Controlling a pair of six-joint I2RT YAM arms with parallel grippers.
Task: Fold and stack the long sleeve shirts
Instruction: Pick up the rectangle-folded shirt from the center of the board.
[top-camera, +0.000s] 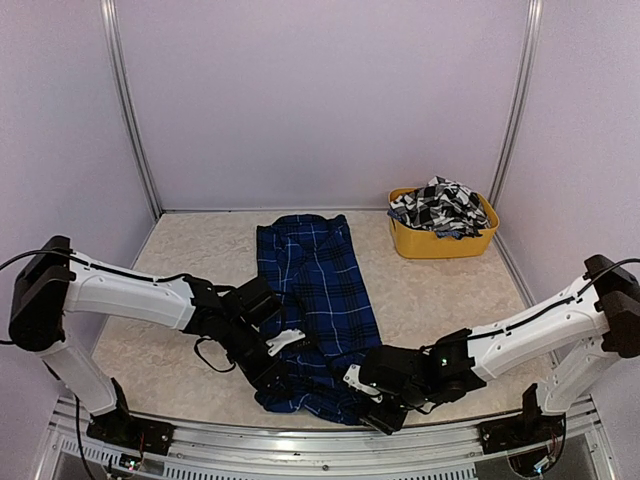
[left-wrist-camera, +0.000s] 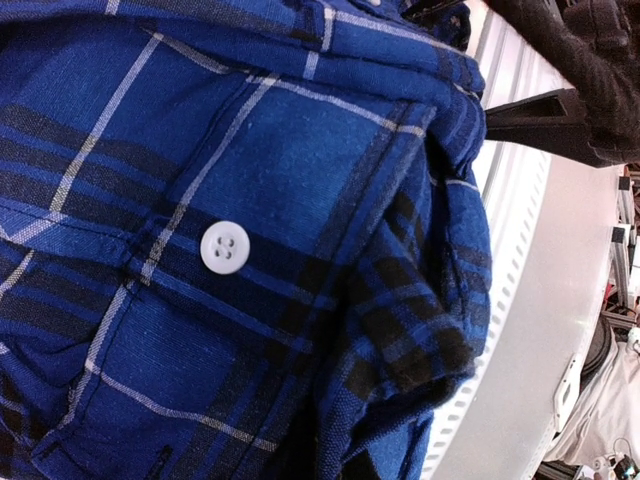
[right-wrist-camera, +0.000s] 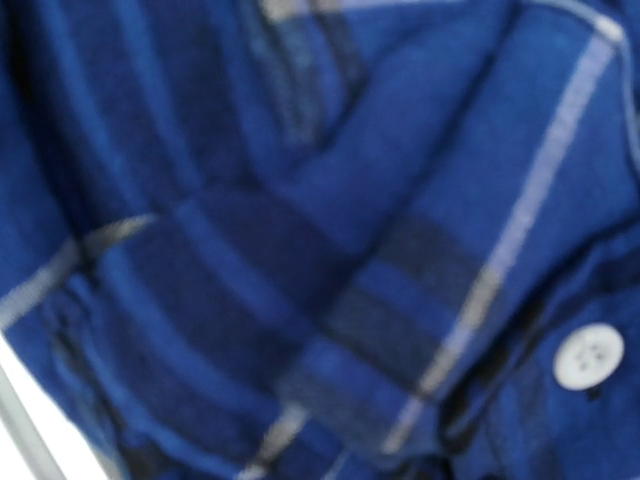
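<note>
Top view, blue shirt (top-camera: 318, 300) lengthwise front-to-back

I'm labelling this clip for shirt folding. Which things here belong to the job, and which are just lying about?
Part of the job:
- blue plaid shirt, spread on the table
- black-and-white checked shirt, heaped in the tub
- left gripper and right gripper, at the blue shirt's near edge

Just there:
- yellow tub

The overhead view is evenly and softly lit, sharp across the frame, with only faint shadows under the arms near the bottom. The left wrist view is crisp on the blue shirt (left-wrist-camera: 200, 250) and its white button (left-wrist-camera: 225, 246); its right edge is pale and washed out. The right wrist view is blurred throughout, the button (right-wrist-camera: 589, 356) at lower right soft-edged.
</note>
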